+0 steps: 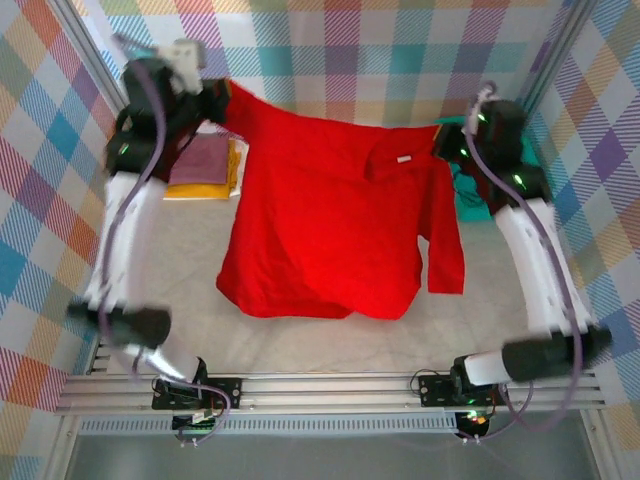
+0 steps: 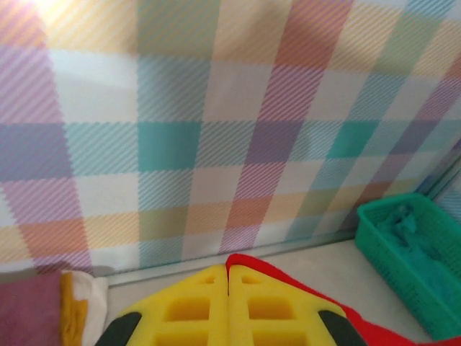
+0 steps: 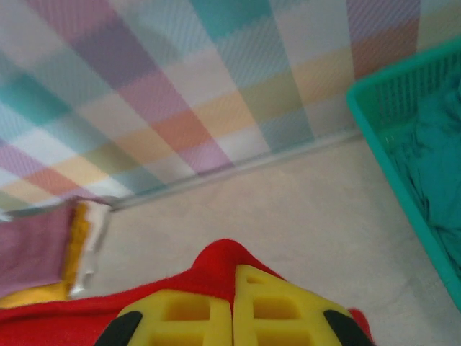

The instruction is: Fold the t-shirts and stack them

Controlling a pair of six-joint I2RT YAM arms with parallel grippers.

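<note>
A bright red t-shirt [image 1: 330, 220] hangs stretched across the back of the table, its top edge lifted and its lower half lying on the surface. My left gripper [image 1: 222, 100] is shut on its far left corner; in the left wrist view the yellow fingers [image 2: 228, 268] meet with red cloth [image 2: 248, 259] pinched between them. My right gripper [image 1: 445, 140] is shut on the right shoulder, where red fabric [image 3: 216, 256] bulges over the closed tips [image 3: 234, 270]. A folded stack [image 1: 205, 165], mauve on mustard yellow, lies at the back left.
A teal mesh basket [image 1: 468, 192] with teal cloth [image 3: 439, 158] inside stands at the back right, just beneath my right arm. Checked walls [image 2: 216, 130] close in the table on three sides. The front strip of the table [image 1: 330, 340] is bare.
</note>
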